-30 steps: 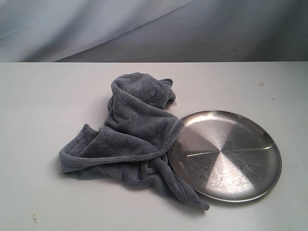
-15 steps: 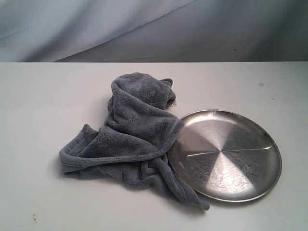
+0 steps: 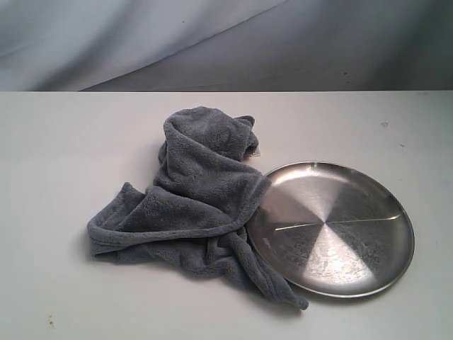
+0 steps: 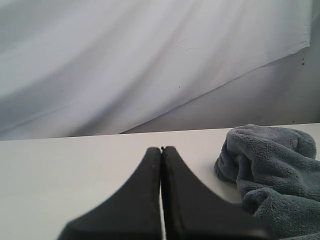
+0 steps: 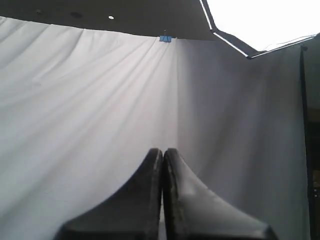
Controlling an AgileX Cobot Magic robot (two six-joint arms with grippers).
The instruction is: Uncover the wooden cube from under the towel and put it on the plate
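Observation:
The grey-blue fleece towel (image 3: 195, 205) lies bunched on the white table, with a raised hump at its far end and one corner draped over the near-left rim of the silver plate (image 3: 340, 234). The wooden cube is hidden. Neither arm shows in the exterior view. In the left wrist view my left gripper (image 4: 161, 149) is shut with nothing in it, well above the table, and the towel (image 4: 272, 172) lies beside it, apart from the fingers. My right gripper (image 5: 162, 150) is shut and empty, facing the white backdrop curtain.
A white table (image 3: 71, 156) carries the towel and plate, with bare surface to the left, right and front. A pale draped curtain (image 3: 212, 42) closes off the back.

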